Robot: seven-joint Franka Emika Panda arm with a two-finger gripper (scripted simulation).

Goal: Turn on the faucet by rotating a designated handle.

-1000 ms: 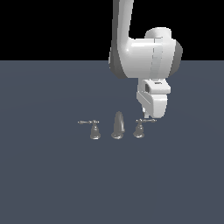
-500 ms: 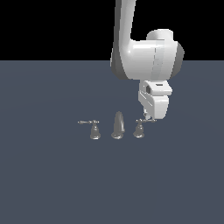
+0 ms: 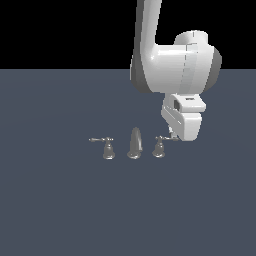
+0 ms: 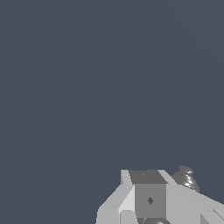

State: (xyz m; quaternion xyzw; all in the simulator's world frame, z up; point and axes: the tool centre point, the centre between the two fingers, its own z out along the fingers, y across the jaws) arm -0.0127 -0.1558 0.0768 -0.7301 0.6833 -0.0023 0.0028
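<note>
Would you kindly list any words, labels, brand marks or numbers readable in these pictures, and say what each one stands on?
None: no readable text shows in either view.
The white arm, the gripper, the faucet and the grey floor are all unmarked.

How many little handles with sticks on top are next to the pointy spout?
2. One handle stands on the exterior view's left of the spout; the other handle stands on its right, beside the gripper. None seems hidden.

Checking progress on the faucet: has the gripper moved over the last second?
Yes. The gripper dropped slightly toward the handle, measured against the fixed spout.
</note>
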